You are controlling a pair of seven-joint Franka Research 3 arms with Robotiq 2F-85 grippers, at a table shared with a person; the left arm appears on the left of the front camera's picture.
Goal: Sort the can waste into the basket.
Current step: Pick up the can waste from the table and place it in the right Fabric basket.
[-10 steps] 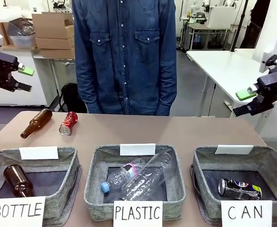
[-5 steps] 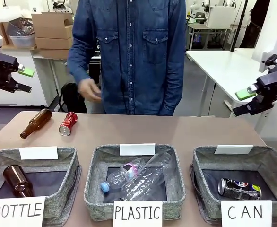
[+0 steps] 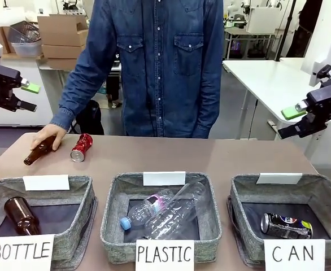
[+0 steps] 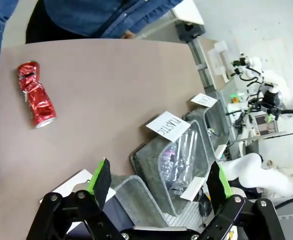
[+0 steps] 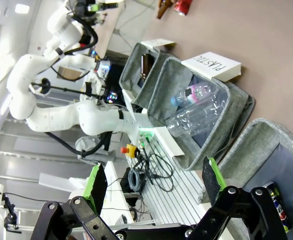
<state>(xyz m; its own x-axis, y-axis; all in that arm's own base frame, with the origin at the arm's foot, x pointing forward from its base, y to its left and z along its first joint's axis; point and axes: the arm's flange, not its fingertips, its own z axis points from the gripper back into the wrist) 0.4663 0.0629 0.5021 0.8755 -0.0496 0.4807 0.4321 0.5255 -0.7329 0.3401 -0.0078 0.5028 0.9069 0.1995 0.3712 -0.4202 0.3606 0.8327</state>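
Note:
The red dented can (image 3: 82, 147) lies on the table at the far left, also seen from the left wrist (image 4: 35, 94). The dark black-blue can (image 3: 286, 225) lies inside the grey basket labelled "CAN" (image 3: 323, 189) at the front right; the right wrist view shows that basket (image 5: 256, 142) with the can (image 5: 279, 206) in it. My left gripper (image 3: 31, 96) hangs open high above the table's left edge, green pads (image 4: 100, 175) wide apart. My right gripper (image 3: 288, 123) is open too, raised beyond the right end, with nothing between its fingers (image 5: 210, 180).
A person in a denim shirt stands at the far side, one hand (image 3: 46, 134) on a brown bottle (image 3: 36, 152) lying beside the red can. The "BOTTLE" basket (image 3: 69, 186) holds a brown bottle; the "PLASTIC" basket (image 3: 120, 186) holds clear bottles.
The person has leaned in and brought a hand down onto the brown bottle on the table. My right gripper and both cans have stayed where they were.

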